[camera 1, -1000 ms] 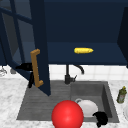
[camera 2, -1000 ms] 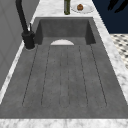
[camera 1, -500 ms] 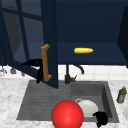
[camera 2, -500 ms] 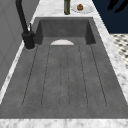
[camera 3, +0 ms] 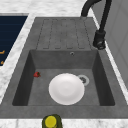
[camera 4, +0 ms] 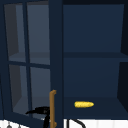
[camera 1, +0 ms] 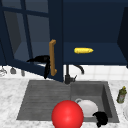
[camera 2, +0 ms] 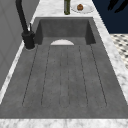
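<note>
Here the left hand [camera 1: 43, 61] sits just left of the wooden handle [camera 1: 52, 57] on the glazed cabinet door [camera 1: 32, 37], which stands partly swung out over the drainboard; its dark fingers reach toward the handle and droop beside it, touching or nearly so, but whether they are hooked round the bar or merely alongside it I cannot tell, and the upper view, where the hand [camera 4: 41, 111] sits low by the handle [camera 4: 52, 107], settles it no better. The right hand [camera 1: 100, 118] hangs low at the front right corner of the sink basin [camera 1: 106, 100], fingers curled inward on nothing, outside the basin and well apart from the white plate [camera 1: 87, 108] that lies flat on the basin floor. Inside the open cabinet a corn cob [camera 1: 83, 50] lies on the lower shelf [camera 1: 105, 56], well apart from both hands. A red ball [camera 1: 67, 115] looms in the foreground of the front view, and a black faucet [camera 1: 68, 75] rises directly under the door's free edge. The risks, as I judge them: if the fingers are only resting against the handle they may slide off when the door is pushed shut, and the door's lower corner passes close above the faucet neck, so a swing could clip it. A green bottle [camera 1: 121, 95] stands on the counter at far right.
</note>
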You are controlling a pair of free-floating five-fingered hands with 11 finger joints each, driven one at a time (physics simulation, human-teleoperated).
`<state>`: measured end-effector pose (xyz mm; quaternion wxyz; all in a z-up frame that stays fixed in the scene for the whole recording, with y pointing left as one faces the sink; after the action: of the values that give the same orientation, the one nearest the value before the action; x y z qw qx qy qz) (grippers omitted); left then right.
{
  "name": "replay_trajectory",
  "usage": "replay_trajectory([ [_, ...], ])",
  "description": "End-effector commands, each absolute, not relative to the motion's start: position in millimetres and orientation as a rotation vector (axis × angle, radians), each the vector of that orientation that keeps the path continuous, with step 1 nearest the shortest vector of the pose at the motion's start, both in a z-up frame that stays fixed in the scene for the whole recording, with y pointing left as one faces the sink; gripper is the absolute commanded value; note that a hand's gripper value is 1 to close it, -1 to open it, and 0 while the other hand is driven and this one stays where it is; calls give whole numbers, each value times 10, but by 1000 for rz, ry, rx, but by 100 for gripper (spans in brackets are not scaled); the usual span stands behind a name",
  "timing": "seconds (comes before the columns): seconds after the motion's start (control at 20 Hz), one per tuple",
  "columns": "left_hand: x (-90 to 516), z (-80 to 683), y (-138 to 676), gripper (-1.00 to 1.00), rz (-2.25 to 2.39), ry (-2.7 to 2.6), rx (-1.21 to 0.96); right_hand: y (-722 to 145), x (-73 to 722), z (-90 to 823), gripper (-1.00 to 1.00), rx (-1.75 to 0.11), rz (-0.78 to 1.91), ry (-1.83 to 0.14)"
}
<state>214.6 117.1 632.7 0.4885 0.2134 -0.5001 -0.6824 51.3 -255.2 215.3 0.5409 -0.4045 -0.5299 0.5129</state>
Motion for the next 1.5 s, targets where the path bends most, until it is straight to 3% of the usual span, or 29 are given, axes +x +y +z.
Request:
replay_trajectory([
  [0.0,2427,6287,930,-100,-1665,-1213,529,-2552,513,2153,0,-961,1219,-1259],
  [1.45,4066,6200,504,-100,-1445,-921,820,-2552,513,2153,0,-961,1219,-1259],
])
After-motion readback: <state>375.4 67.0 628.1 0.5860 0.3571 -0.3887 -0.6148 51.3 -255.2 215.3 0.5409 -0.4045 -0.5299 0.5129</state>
